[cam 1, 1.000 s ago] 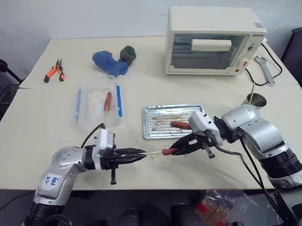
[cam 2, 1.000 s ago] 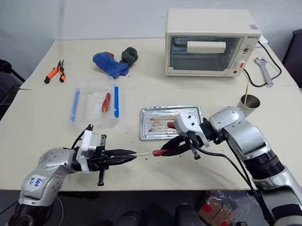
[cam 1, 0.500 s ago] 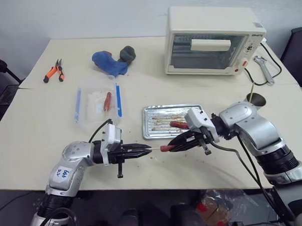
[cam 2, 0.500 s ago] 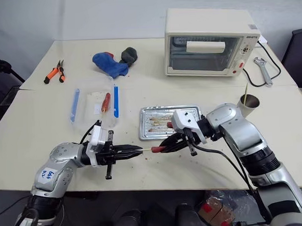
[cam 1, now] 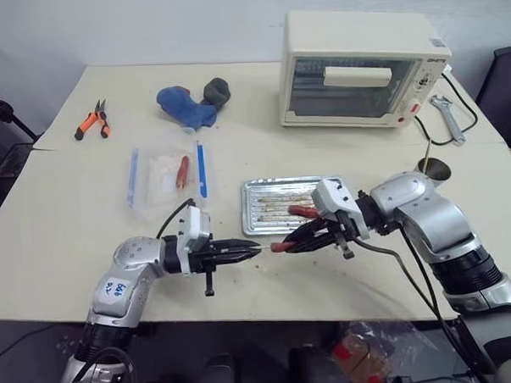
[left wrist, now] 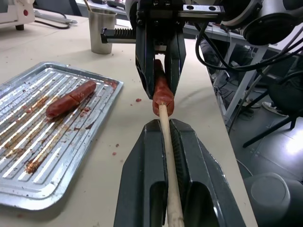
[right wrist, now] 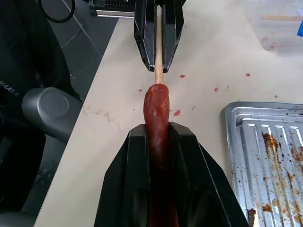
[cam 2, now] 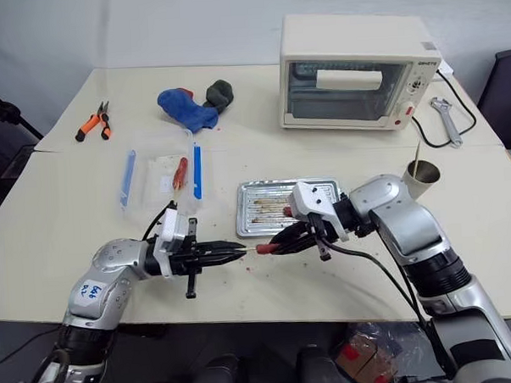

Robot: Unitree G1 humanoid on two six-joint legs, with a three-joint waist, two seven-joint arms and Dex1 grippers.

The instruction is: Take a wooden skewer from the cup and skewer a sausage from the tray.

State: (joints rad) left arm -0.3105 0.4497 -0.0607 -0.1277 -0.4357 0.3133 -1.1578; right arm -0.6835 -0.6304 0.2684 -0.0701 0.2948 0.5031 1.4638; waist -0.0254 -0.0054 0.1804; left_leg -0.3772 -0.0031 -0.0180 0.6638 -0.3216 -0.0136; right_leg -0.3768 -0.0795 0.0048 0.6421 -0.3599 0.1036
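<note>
My left gripper [left wrist: 166, 142] is clamped on the wooden skewer [left wrist: 168, 161], a thin, straight, pale stick lying level between its ridged black fingers. The skewer's tip is inside the blunt end of the sausage [right wrist: 157, 118], a slim, glossy red-brown cylinder with a wrinkled skin, which my right gripper [right wrist: 158, 142] pinches lengthwise. Both are held above the table's [cam 1: 62, 225] near half, just in front of the tray [cam 1: 260, 210]. That tray is shiny ribbed metal, streaked with brown grease, and carries another sausage [left wrist: 70, 98]. The tapered cup [cam 2: 423, 177] stands toward the table's right edge.
</note>
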